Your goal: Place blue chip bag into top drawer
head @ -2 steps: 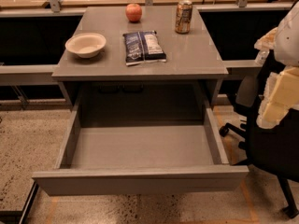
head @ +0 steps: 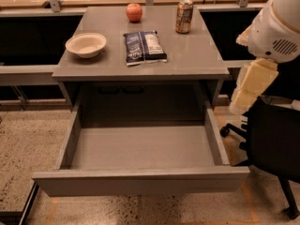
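Nearest to the camera is the top drawer [head: 140, 181]. It is pulled far out from under the surface [head: 197, 53], and its flat grey front panel is the closest part. Behind the panel the grey inside floor and the two side walls of the drawer are visible. The drawer hangs over a speckled floor [head: 28, 144].

To the right of the drawer, past the front right corner of the surface, stands a dark office chair [head: 274, 144]. Above the chair the claw [head: 243, 97] hangs in the air, outside the right edge of the surface and lower than the white arm housing. It touches nothing, and it is wide open.

The blue chip bag [head: 144, 47] lies flat on the surface, about in the middle between the left and right edges and closer to the front edge than to the back. Its white label panel faces up. A pale bowl [head: 86, 44] stands near the left edge, apart from the bag.

Further back, a gold drink can [head: 184, 17] stands upright toward the back right corner. A red apple [head: 134, 12] rests near the middle of the back edge.
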Robot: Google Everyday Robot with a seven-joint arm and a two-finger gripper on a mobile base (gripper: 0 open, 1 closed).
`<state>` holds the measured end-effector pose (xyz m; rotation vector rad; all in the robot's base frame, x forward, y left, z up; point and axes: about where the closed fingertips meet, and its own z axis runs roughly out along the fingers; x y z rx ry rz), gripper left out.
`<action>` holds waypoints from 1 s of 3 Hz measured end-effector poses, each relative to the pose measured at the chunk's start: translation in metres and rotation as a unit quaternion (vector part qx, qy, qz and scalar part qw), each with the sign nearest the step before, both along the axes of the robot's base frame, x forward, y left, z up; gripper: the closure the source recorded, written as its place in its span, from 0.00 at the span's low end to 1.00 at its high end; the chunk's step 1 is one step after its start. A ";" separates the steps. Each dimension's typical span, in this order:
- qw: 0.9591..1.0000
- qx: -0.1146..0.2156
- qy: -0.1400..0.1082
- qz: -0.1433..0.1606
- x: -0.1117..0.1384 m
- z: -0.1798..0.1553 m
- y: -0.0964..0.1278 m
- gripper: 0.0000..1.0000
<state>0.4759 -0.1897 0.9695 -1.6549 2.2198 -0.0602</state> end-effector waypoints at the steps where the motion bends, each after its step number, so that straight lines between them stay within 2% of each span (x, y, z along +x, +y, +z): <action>1: 0.999 0.029 -0.007 -0.015 0.041 -0.018 0.031 0.00; 2: 0.999 0.033 -0.010 -0.019 0.044 -0.018 0.032 0.00; 3: 0.996 0.068 0.005 -0.052 0.051 -0.030 0.036 0.00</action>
